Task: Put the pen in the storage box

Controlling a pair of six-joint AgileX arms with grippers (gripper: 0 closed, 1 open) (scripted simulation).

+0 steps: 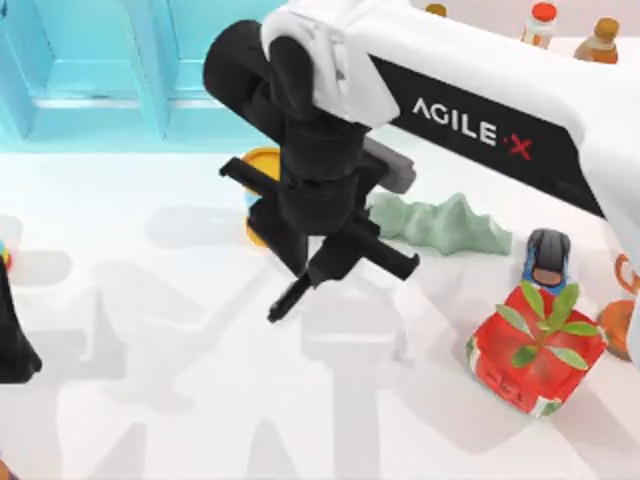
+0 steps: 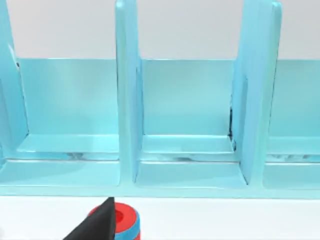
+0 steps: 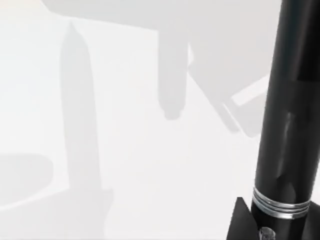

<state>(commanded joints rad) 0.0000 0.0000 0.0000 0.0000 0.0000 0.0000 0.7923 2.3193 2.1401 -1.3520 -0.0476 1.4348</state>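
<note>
My right gripper (image 1: 322,268) hangs over the middle of the table, shut on the pen (image 1: 288,301), whose slim black end pokes out below it toward the front left. The right wrist view looks along the black barrel of the pen (image 3: 291,100), which has a silvery band low on it and is lifted above the bare white tabletop. The storage box (image 1: 100,85), large and light blue with thick dividers, stands at the back left, beyond the gripper. Its open compartments (image 2: 185,100) face the left wrist camera. My left arm (image 1: 12,340) stays parked at the left edge.
A blue can with a yellow cap (image 1: 262,165) lies partly hidden behind the right gripper. Right of it are a green crumpled shape (image 1: 450,225), a blue toy car (image 1: 547,258) and a red box with green leaves (image 1: 535,355). Bottles (image 1: 540,22) stand back right.
</note>
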